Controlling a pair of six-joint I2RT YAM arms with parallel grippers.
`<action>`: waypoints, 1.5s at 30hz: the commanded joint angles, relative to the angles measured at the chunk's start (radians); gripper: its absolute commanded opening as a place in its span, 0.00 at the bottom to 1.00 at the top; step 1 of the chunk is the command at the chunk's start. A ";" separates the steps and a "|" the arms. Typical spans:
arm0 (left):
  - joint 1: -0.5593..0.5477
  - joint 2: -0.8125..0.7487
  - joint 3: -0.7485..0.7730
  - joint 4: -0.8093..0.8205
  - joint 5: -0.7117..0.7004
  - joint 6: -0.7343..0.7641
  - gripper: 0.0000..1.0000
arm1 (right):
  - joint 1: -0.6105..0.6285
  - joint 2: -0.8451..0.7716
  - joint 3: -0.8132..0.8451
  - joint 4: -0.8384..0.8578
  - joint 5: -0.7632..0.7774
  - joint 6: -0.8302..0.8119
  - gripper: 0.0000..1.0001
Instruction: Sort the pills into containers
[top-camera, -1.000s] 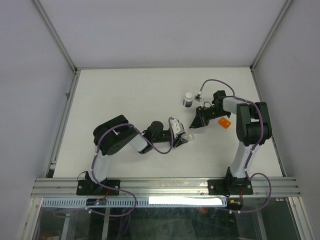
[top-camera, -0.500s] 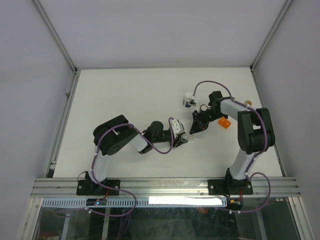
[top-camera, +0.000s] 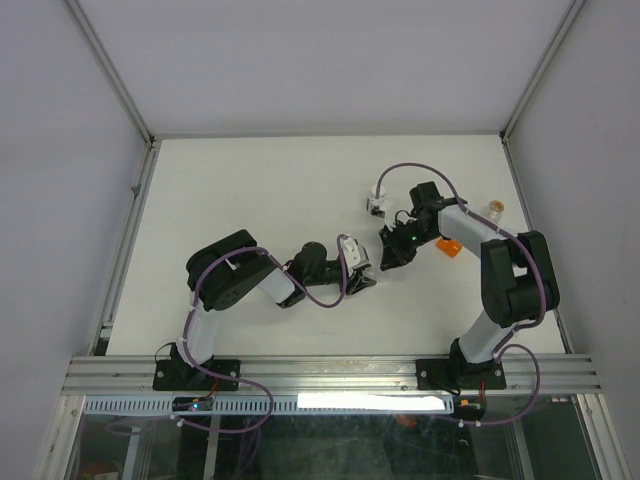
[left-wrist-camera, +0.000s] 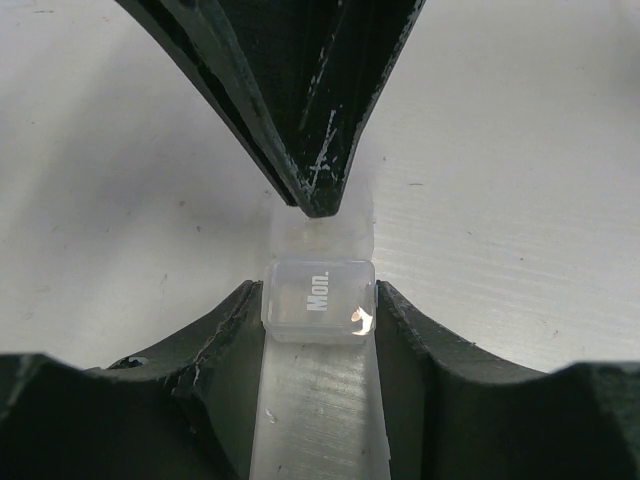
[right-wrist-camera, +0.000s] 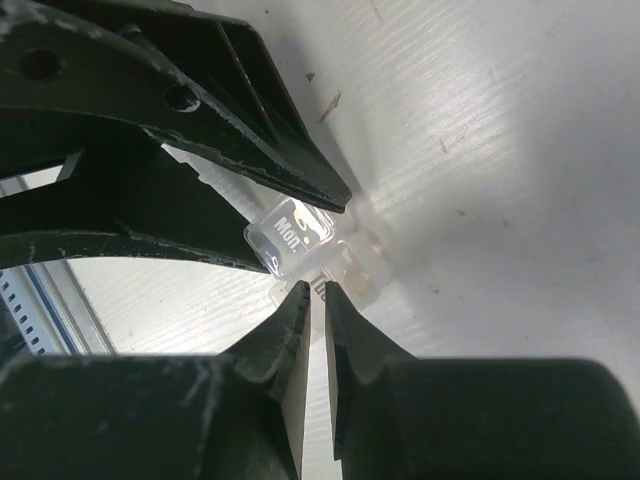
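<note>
While left gripper (left-wrist-camera: 318, 294) clamps the box (right-wrist-camera: 290, 235), right gripper (right-wrist-camera: 317, 292) hovers pinched shut.
Pry it open gently (box could slip).

One clear box (left-wrist-camera: 318, 300), one tan vial (top-camera: 494, 209), one white bottle (top-camera: 377, 198), one orange object (top-camera: 449, 246), two arms (top-camera: 235, 275)

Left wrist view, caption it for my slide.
Left gripper clasps small clear plastic box marked Mon.; right gripper tip close by.
</note>
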 joint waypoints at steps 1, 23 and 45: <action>-0.003 -0.009 0.010 0.005 0.028 -0.011 0.25 | 0.012 -0.104 -0.004 0.050 0.048 0.005 0.13; -0.003 -0.003 0.024 -0.013 0.033 -0.012 0.24 | 0.078 -0.101 -0.045 0.053 0.143 -0.027 0.02; -0.003 0.000 0.024 -0.018 0.028 0.003 0.24 | 0.094 -0.172 -0.019 0.054 0.142 -0.018 0.00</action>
